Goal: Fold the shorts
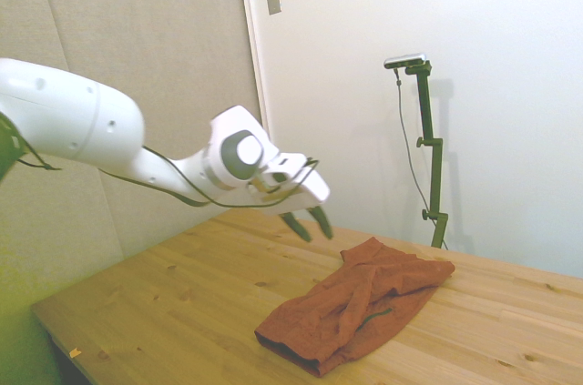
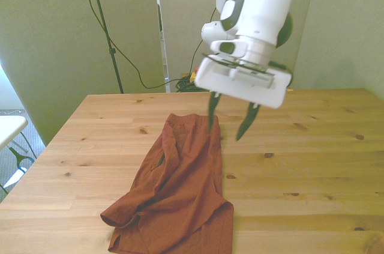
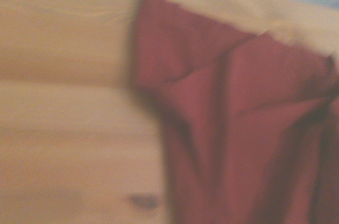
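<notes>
Fingers spread, gripper (image 2: pixel 229 117) empty above shorts (image 2: pixel 177 188) (lying rumpled); best to pinch one hem corner, then drag flat across.

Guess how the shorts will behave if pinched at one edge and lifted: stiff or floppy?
Probably floppy: the shorts lie in soft wrinkles and overlapping layers on the table, so a lifted edge would likely drape. Likely light, being thin cloth. Wider than the open hand, so the unheld side would probably drag.

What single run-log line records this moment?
gripper: open, empty, raised | shorts: lying rumpled on table, untouched | fold: unfinished
</notes>
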Robot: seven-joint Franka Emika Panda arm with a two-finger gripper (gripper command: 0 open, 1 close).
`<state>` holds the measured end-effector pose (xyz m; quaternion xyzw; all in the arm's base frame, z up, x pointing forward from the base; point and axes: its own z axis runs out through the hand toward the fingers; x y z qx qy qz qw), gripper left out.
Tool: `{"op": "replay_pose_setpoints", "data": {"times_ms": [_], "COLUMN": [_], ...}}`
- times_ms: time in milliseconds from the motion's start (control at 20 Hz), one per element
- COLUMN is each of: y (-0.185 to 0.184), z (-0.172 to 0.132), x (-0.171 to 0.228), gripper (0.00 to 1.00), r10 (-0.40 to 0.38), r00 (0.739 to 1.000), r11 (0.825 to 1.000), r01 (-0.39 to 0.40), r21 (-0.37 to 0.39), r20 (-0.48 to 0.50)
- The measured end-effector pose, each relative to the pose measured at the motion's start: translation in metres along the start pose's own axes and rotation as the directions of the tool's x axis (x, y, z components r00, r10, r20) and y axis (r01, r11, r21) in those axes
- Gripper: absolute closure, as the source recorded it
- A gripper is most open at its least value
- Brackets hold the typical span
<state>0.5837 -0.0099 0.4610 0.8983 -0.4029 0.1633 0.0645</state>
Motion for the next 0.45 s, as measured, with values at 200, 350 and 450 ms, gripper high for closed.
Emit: {"op": "replay_pose_setpoints", "data": {"times_ms": [200, 350, 450], "y": [0.033, 0.078, 0.107], "z": [-0.046, -0.094, -0.114], "x": [-0.078, -0.097, -0.107], "gripper": [0.00, 0.00, 0.00], "r10": [0.006, 0.010, 0.023], "r00": [0.963, 0.940, 0.941], "r11": [1.000, 1.000, 1.000], "r01": [-0.003, -0.003, -0.017], "r21": [-0.011, -0.019, -0.021], "r20": [0.270, 0.342, 0.339]}}
